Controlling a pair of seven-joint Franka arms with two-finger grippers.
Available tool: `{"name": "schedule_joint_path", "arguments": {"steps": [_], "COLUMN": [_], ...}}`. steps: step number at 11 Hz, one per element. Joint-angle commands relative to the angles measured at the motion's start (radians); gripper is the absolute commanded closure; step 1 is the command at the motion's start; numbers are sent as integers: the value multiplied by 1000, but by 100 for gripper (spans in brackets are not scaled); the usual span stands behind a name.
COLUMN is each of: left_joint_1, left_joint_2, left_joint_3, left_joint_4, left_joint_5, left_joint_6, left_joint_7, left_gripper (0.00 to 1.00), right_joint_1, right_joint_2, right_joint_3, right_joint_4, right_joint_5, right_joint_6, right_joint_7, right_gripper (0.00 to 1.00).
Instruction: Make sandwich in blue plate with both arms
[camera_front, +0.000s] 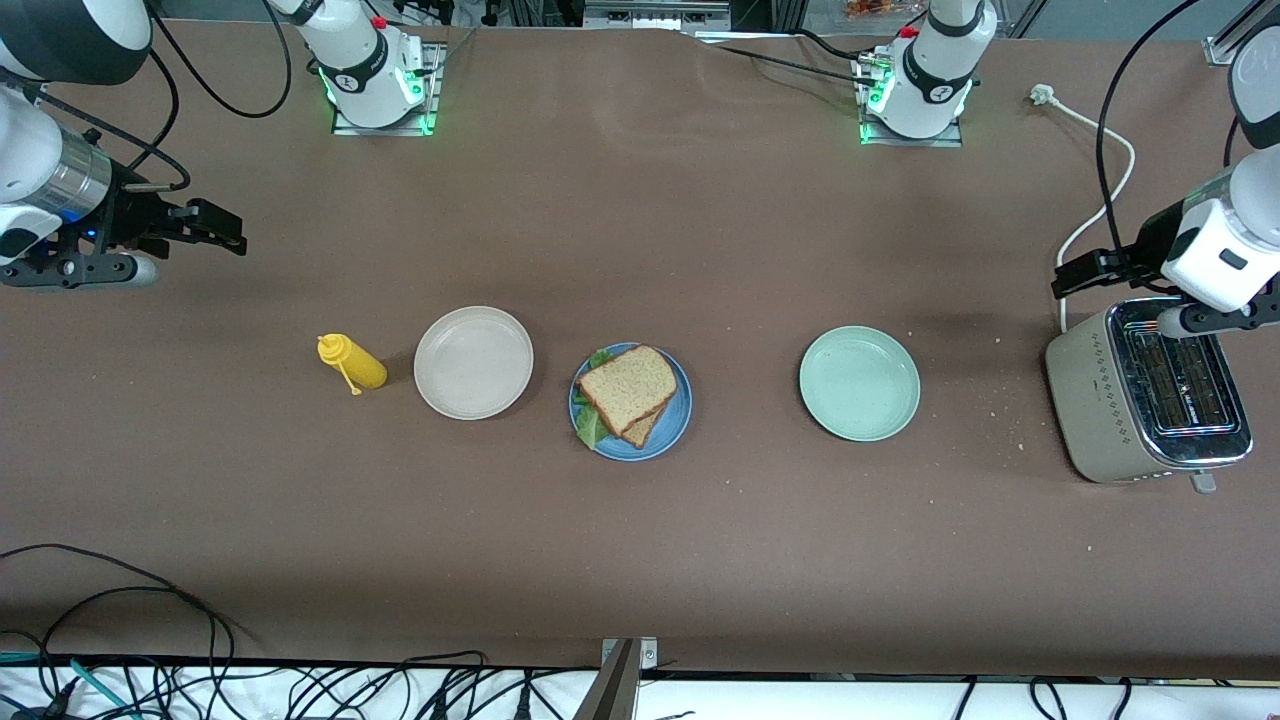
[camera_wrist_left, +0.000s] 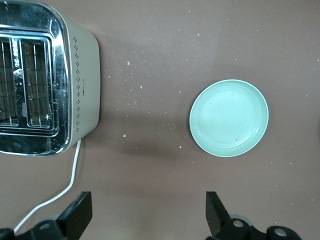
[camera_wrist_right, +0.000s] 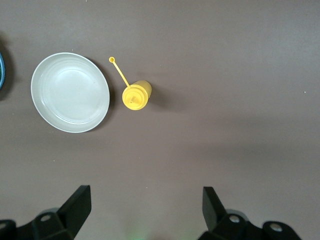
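The sandwich (camera_front: 628, 392), two slices of brown speckled toast with green lettuce showing at the edge, lies on the blue plate (camera_front: 679, 418) in the middle of the table. My left gripper (camera_front: 1066, 278) is open and empty, up in the air beside the toaster at the left arm's end; in the left wrist view (camera_wrist_left: 148, 212) its jaws stand wide apart over bare table. My right gripper (camera_front: 226, 230) is open and empty, up over bare table at the right arm's end; it also shows in the right wrist view (camera_wrist_right: 147, 209). A sliver of the blue plate (camera_wrist_right: 1, 70) shows there.
An empty beige plate (camera_front: 473, 362) (camera_wrist_right: 70, 92) and a yellow squeeze bottle (camera_front: 352, 362) (camera_wrist_right: 136, 95) lie toward the right arm's end. An empty pale green plate (camera_front: 859, 383) (camera_wrist_left: 229, 118) and a toaster (camera_front: 1085, 400) (camera_wrist_left: 82, 80) with white cord (camera_front: 1100, 200) lie toward the left arm's end.
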Motion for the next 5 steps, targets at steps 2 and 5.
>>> {"name": "schedule_joint_path", "arguments": {"steps": [2, 5], "left_joint_1": [3, 3], "left_joint_2": [-32, -28], "left_joint_3": [10, 10], "left_joint_4": [-23, -23], "left_joint_5": [-8, -8], "left_joint_6": [-1, -1], "left_joint_7": [83, 81], "left_gripper": [0, 0], "right_joint_1": [-8, -6], "right_joint_2": [-40, -54], "right_joint_3": [17, 8], "right_joint_4": [21, 25], "right_joint_5": [-21, -16], "right_joint_6": [6, 3], "right_joint_7": [120, 117], "right_gripper": [2, 1]}}
